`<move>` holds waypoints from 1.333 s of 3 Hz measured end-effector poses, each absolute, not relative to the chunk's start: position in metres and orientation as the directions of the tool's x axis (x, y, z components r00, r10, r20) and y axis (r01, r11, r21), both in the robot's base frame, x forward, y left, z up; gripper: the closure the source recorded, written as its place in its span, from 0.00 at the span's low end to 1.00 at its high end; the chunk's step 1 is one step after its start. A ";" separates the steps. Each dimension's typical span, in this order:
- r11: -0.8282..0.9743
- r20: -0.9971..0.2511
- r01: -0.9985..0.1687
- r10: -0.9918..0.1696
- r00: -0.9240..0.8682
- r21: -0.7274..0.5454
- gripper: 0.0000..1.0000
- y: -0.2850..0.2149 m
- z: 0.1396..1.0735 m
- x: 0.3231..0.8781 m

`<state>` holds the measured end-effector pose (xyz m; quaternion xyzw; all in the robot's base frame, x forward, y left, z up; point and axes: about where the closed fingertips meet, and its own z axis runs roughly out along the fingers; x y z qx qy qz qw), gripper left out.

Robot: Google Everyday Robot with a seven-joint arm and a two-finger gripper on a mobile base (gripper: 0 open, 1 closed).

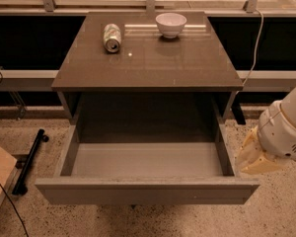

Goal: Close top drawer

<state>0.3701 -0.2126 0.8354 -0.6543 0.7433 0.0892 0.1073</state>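
The top drawer (148,192) stands pulled far out from under the counter's (187,68) front edge, its pale floor exposed and its flat front panel nearest the camera. The pincer (250,158) hangs outside the drawer's right wall, near its front right corner; open or closed, I cannot tell. Speckled floor (281,211) lies beyond the panel. A can (112,37) lies on its side toward the counter's back left corner, a white bowl (170,23) by the back edge.
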 end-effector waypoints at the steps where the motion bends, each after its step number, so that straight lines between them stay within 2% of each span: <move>1: 0.113 -0.238 -0.994 -0.965 -0.107 -0.011 1.00 -0.212 0.807 0.360; 2: 0.115 -0.235 -0.993 -0.966 -0.107 -0.019 1.00 -0.218 0.758 0.355; 4: 0.207 -0.316 -0.978 -0.931 -0.185 -0.037 1.00 -0.244 0.684 0.378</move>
